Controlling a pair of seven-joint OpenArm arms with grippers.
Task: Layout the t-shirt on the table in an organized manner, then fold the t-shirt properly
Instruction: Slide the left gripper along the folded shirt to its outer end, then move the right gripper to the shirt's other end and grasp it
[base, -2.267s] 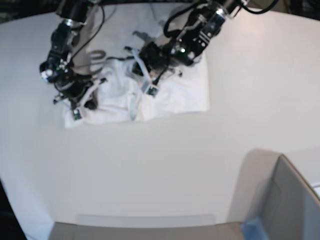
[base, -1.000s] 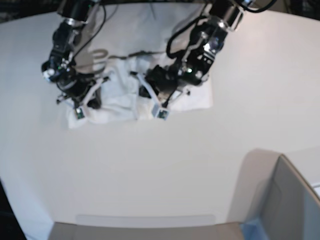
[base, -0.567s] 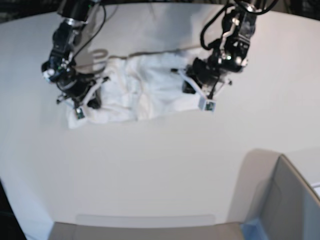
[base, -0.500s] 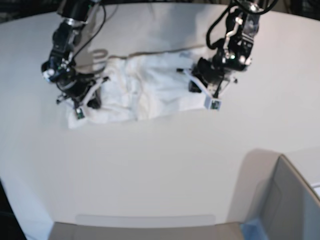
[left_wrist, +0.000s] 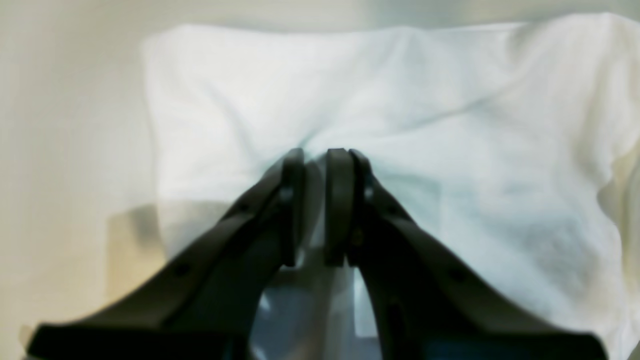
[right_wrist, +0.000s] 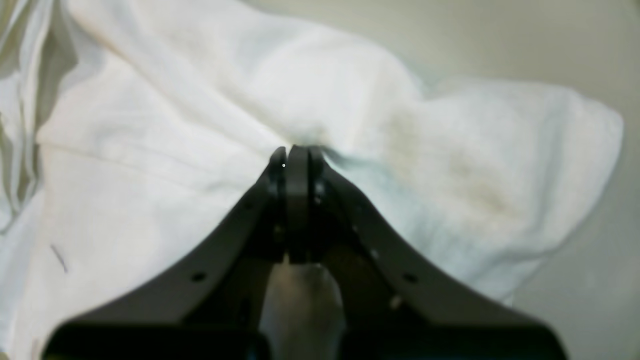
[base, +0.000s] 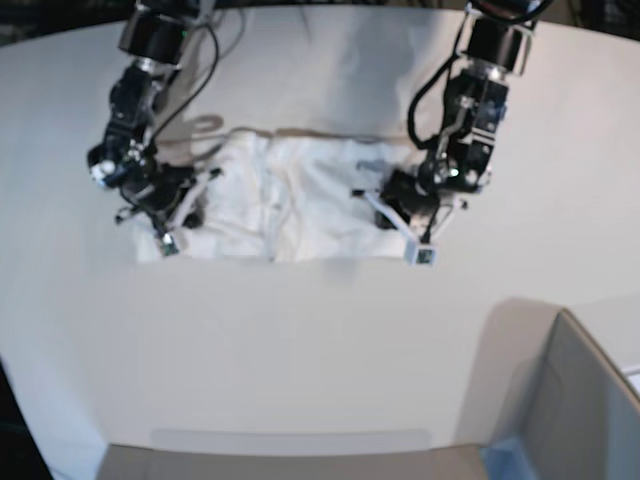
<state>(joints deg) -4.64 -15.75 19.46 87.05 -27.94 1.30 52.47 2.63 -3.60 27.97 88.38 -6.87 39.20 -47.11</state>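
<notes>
My left gripper (left_wrist: 315, 200) is pinched down on a fold of the t-shirt (left_wrist: 400, 125), jaws nearly together with a thin bit of white cloth bunched between them. You can see the fabric puckering up right at the tips. From that wrist view the shirt spreads away in front of the gripper, with a straight edge off to the left and the bare counter (left_wrist: 65, 125) beyond it.

My right gripper (right_wrist: 295, 165) is clamped tight on the other end of the shirt, jaws fully together, cloth gathered into a little crease where they bite. The shirt is rumpled on that side, with deeper folds at the left of that view and a rounded corner hanging toward the counter at the right.

From the base camera, the shirt lies stretched sideways between my two grippers at the far part of the counter, wrinkled in the middle, its near edge roughly straight. The right gripper (base: 165, 215) sits at one end, the left gripper (base: 400, 215) at the other.

As for print or lettering: nothing readable. The cloth reads as plain white, and the wrist views are too soft for anything finer.
</notes>
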